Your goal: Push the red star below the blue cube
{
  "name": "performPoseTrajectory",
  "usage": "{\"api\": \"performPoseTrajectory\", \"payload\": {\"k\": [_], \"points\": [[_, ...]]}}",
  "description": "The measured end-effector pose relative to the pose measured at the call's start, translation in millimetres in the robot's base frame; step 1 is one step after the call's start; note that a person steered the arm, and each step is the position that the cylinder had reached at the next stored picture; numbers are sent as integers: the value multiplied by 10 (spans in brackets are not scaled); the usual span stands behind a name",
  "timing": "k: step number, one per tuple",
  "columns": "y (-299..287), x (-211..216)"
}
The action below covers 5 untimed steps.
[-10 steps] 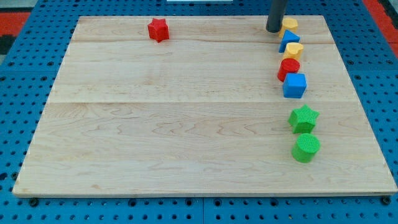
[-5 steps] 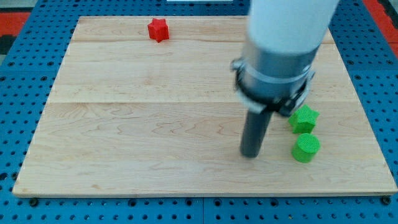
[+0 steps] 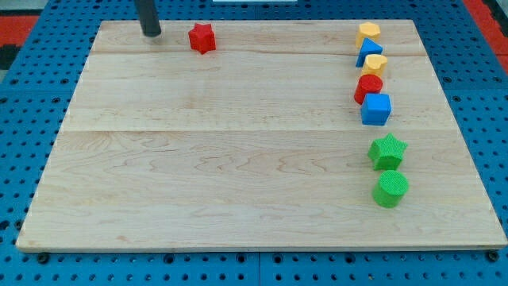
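Note:
The red star lies near the view's top, left of centre on the wooden board. The blue cube sits far to the view's right, in a column of blocks. My tip rests on the board just to the view's left of the red star, a short gap apart from it. The rod rises out of the view's top.
The column at the view's right holds, from top down, a yellow block, a blue triangular block, a second yellow block and a red cylinder. Below the blue cube lie a green star and a green cylinder.
My tip went from the view's top right, swept over the board's lower right, and now stands at the top left beside the red star. No block has moved.

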<state>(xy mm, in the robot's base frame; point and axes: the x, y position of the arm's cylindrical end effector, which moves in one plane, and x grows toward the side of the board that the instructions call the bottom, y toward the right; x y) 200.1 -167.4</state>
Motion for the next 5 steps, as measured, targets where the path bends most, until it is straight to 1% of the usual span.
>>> {"api": "performPoseTrajectory", "payload": {"k": [1, 2, 3, 4, 5], "points": [[961, 172], [1187, 1208], [882, 1438], [916, 653], [105, 575]]}}
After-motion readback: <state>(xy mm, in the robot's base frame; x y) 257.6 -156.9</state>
